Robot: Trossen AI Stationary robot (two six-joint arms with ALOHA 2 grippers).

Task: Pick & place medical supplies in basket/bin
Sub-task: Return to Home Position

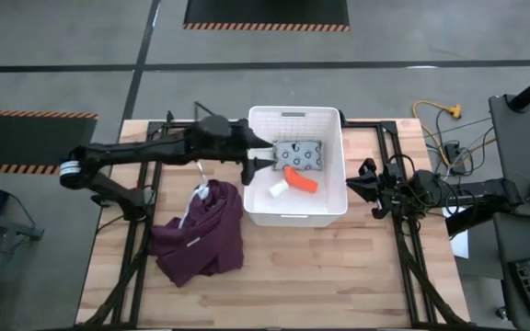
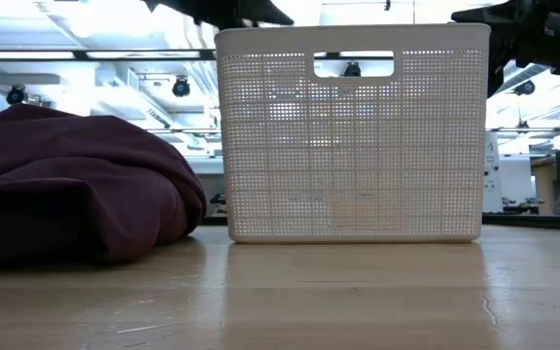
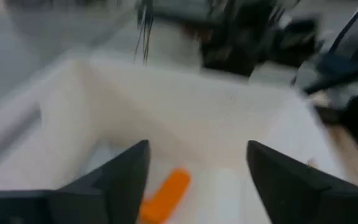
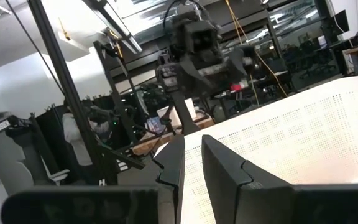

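The white slatted basket [image 1: 294, 118] stands mid-table. Inside it lie the grey dotted packet [image 1: 299, 154], the orange tube piece [image 1: 301, 180] and one white bottle [image 1: 278, 188]; the second bottle is hidden. My left gripper [image 1: 263, 154] is open and empty above the basket's left wall; its wrist view shows the orange piece [image 3: 165, 195] below its fingers. My right gripper [image 1: 368, 187] is shut, just right of the basket, touching nothing.
A maroon cloth garment [image 1: 199, 232] lies heaped on the table left of the basket, with a white tag or cord [image 1: 198, 191] on it. Cables [image 1: 440, 129] hang at the right. Bare wood [image 1: 339, 267] lies toward the near edge.
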